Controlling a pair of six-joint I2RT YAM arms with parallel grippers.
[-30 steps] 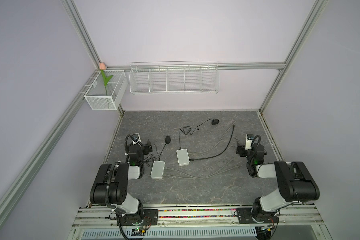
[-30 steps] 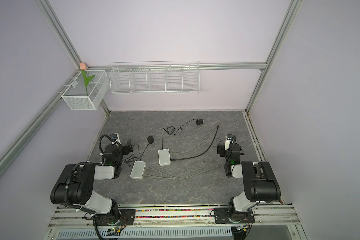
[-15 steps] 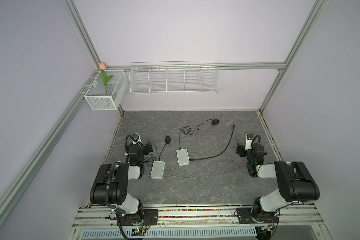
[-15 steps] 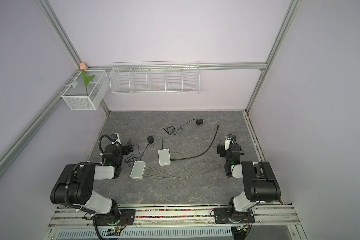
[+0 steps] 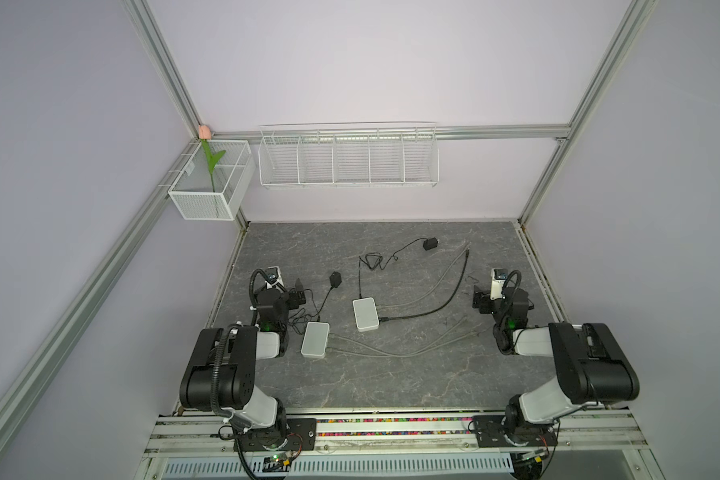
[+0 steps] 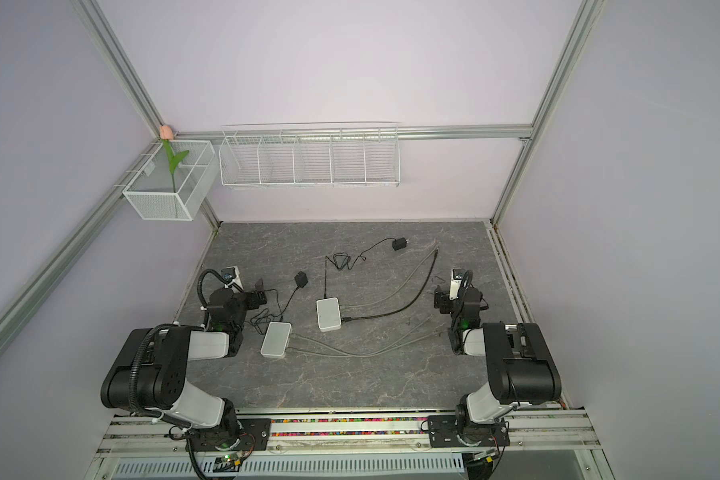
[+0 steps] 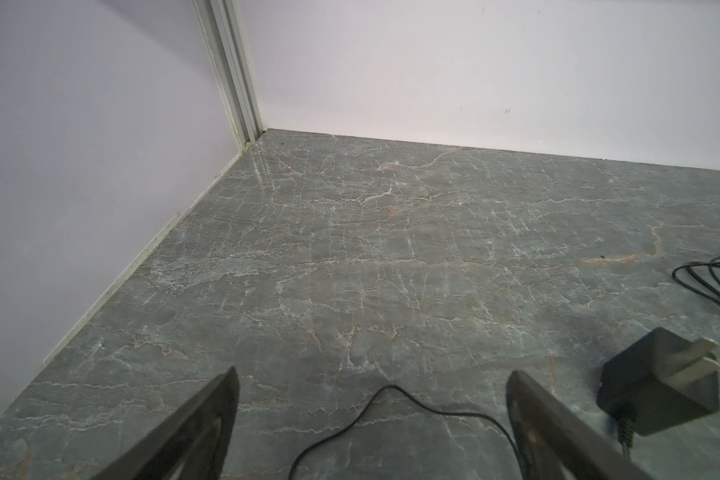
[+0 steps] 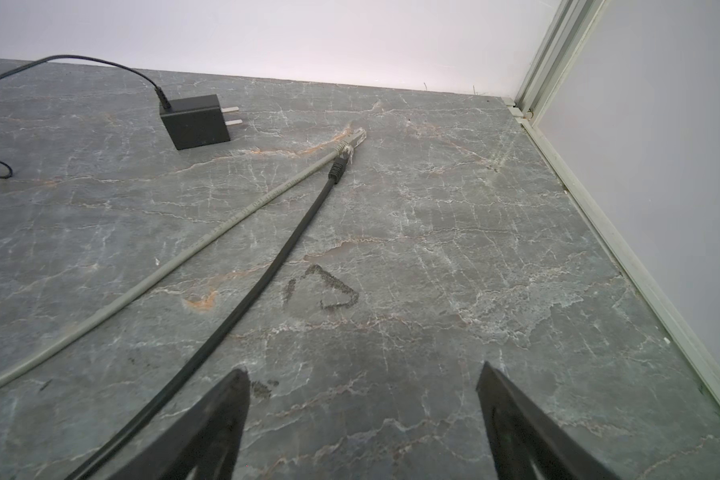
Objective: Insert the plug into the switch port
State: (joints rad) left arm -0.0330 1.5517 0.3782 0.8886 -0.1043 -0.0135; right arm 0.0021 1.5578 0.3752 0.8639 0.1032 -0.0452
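Plug (image 8: 338,168) lies well ahead of spread right hand (image 8: 362,372) — untouched.

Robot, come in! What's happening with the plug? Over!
Left gripper and right gripper open, empty. Black plug loose on the table, not in any switch. Grey cable lies right beside it.

Bright, even light (soft shadows)

I see a grey stone table (image 5: 375,374). A white switch (image 5: 366,313) lies near its middle. A second white switch (image 5: 315,339) lies just left of it. One black charger (image 5: 335,279) lies behind it on the left, and another charger (image 5: 430,243) lies farther behind on the right. A black cable (image 8: 285,249) runs right from it, beside a grey cable (image 8: 246,211).
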